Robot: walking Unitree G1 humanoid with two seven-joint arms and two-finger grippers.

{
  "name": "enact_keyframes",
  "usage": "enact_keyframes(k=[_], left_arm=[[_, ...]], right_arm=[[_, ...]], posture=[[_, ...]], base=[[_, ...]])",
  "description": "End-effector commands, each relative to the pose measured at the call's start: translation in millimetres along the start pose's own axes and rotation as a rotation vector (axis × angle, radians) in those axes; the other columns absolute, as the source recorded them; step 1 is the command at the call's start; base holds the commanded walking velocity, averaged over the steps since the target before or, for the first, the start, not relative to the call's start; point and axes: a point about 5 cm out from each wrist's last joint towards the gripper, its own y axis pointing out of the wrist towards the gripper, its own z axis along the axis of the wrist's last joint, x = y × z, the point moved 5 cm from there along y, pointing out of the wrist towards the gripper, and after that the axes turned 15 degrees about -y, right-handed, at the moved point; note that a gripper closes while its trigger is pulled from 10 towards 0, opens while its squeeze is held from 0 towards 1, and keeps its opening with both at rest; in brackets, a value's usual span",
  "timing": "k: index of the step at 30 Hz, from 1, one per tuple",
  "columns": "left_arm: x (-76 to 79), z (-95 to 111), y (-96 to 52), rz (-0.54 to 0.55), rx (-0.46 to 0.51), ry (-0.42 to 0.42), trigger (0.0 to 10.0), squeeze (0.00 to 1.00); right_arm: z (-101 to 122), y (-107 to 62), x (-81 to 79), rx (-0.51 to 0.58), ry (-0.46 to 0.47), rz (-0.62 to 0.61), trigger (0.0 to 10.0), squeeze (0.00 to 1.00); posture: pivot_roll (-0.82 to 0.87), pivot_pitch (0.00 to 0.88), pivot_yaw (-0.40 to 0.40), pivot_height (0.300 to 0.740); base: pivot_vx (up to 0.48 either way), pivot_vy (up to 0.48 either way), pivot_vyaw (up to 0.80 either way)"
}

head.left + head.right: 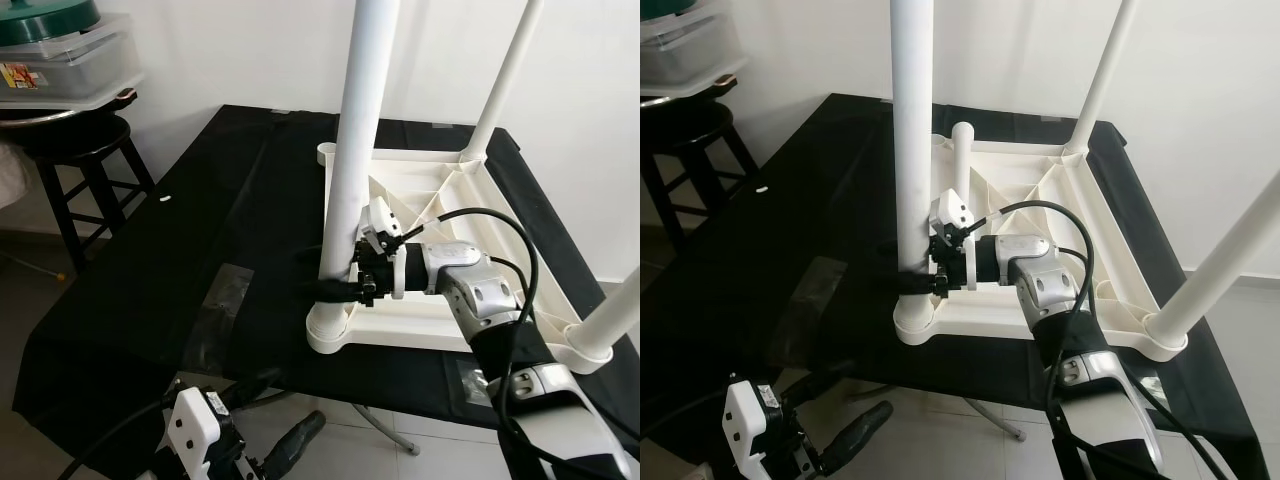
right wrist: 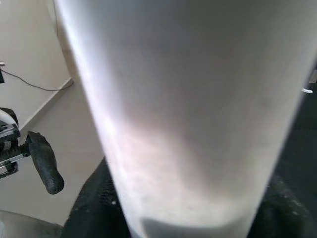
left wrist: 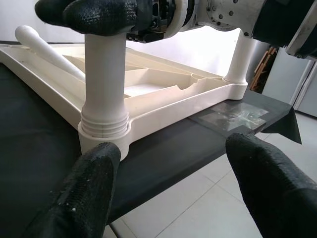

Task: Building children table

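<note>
**Right gripper clamps a table leg**

A white plastic children's table lies upside down on the black-covered surface, with three legs standing in corner sockets. The right arm reaches in horizontally, and the right gripper has its fingers closed around the near-left leg low down, just above its socket. The left gripper is held above the level of the surface with its fingers spread apart.

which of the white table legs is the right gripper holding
The near-left corner leg, standing upright in its socket; the right gripper clamps it low down. The others stand untouched.
</note>
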Motion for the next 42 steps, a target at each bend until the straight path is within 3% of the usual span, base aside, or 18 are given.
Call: enact_keyframes(k=[1, 7, 9, 11, 12, 13, 14, 15, 19, 26, 27, 30, 31, 32, 35, 40, 41, 42], left_arm=[[2.6, 1, 0.0, -0.009, 0.001, 0.01, 10.0, 0.0], [1.8, 1, 0.7, -0.009, 0.001, 0.01, 10.0, 0.0], [1.0, 1, 0.9, -0.009, 0.003, 0.011, 10.0, 0.0], [-0.6, 3, 0.9, -0.008, 0.006, 0.013, 10.0, 0.0], [-0.6, 3, 0.9, -0.008, 0.006, 0.013, 10.0, 0.0], [-1.0, 3, 0.8, -0.007, 0.007, 0.013, 10.0, 0.0], [-1.9, 4, 1.3, -0.008, 0.008, 0.014, 10.0, 0.0], [-2.9, 4, 2.1, -0.009, 0.009, 0.015, 10.0, 0.0], [-4.8, 3, 3.3, -0.011, 0.009, 0.015, 10.0, 0.0], [-11.4, 2, 4.8, 0.004, 0.013, 0.026, 10.0, 0.0], [-12.4, 3, 4.7, 0.008, 0.015, 0.028, 10.0, 0.0], [-13.5, 2, 5.1, 0.007, 0.013, 0.03, 10.0, 0.0], [-13.4, 2, 5.3, 0.003, 0.011, 0.031, 10.0, 0.0], [-13.3, 2, 5.4, 0.0, 0.008, 0.03, 10.0, 0.0], [-12.5, 1, 5.7, -0.003, 0.007, 0.029, 10.0, 0.0], [-10.2, 1, 6.4, -0.007, 0.007, 0.027, 10.0, 0.0], [-9.1, 2, 6.0, -0.007, 0.009, 0.027, 10.0, 0.0], [-9.1, 2, 6.0, -0.007, 0.009, 0.027, 10.0, 0.0]], right_arm=[[-2, -2.0, -2.9, 0.022, 0.005, 0.0, 0.0, 0.0], [-10, -11.6, 1.5, -0.019, -0.021, -0.145, 0.0, 0.0], [-18, -16.5, 4.9, -0.064, 0.002, -0.338, 0.0, 0.0], [-35, -25.0, 5.7, -0.165, 0.079, -0.773, 0.0, 0.0], [-35, -25.0, 5.7, -0.165, 0.079, -0.773, 0.0, 0.0], [-40, -31.7, 4.2, -0.198, 0.102, -0.89, 0.0, 0.0], [-45, -27.4, -16.5, -0.252, 0.112, -0.944, 0.0, 0.0], [-47, -21.7, -33.6, -0.283, 0.134, -0.962, 0.0, 0.0], [-50, -13.4, -50.8, -0.309, 0.143, -0.96, 0.0, 0.0], [-57, -6.6, -48.1, -0.334, 0.145, -0.939, 0.0, 0.0], [-56, -5.2, -47.5, -0.331, 0.149, -0.929, 10.0, 0.0], [-47, -1.7, -41.1, -0.284, 0.143, -0.894, 10.0, 0.0], [-38, 0.7, -35.8, -0.225, 0.141, -0.847, 10.0, 0.74], [-25, 3.7, -31.9, -0.151, 0.136, -0.764, 10.0, 1.0], [-6, 5.5, -29.7, -0.061, 0.1, -0.612, 10.0, 1.0], [0, -3.0, -26.4, -0.079, -0.029, -0.407, 10.0, 1.0], [-4, -5.2, -25.9, -0.091, -0.053, -0.324, 10.0, 0.0], [-4, -5.2, -25.9, -0.091, -0.053, -0.324, 10.0, 0.0]], posture=[[0.04, 0.138, -0.043, 0.74], [0.03, 0.136, -0.051, 0.74], [0.02, 0.139, -0.056, 0.74], [0.01, 0.141, -0.054, 0.74], [0.01, 0.141, -0.054, 0.74], [0.01, 0.141, -0.054, 0.74], [0.0, 0.141, -0.042, 0.74], [0.0, 0.141, -0.038, 0.74], [-0.01, 0.123, -0.029, 0.74], [0.01, 0.107, -0.032, 0.74], [0.01, 0.107, -0.032, 0.74], [0.02, 0.101, -0.027, 0.74], [0.03, 0.1, -0.025, 0.74], [0.03, 0.098, -0.024, 0.74], [0.03, 0.101, -0.024, 0.74], [0.04, 0.108, -0.032, 0.74], [0.05, 0.115, -0.035, 0.74], [0.05, 0.115, -0.035, 0.74]], base=[[0.0, 0.0, 0.0], [0.0, 0.0, 0.0], [0.0, 0.0, 0.0], [0.0, 0.0, 0.0], [0.0, 0.0, 0.0], [0.0, 0.0, 0.0], [0.0, 0.0, 0.0], [0.0, 0.0, 0.0], [0.0, 0.0, 0.0], [0.0, 0.0, 0.0], [0.0, 0.0, 0.0], [0.0, 0.0, 0.0], [0.0, 0.0, 0.0], [0.0, 0.0, 0.0], [0.0, 0.0, 0.0], [0.0, 0.0, 0.0], [0.0, 0.0, 0.0], [0.0, 0.0, 0.0]])
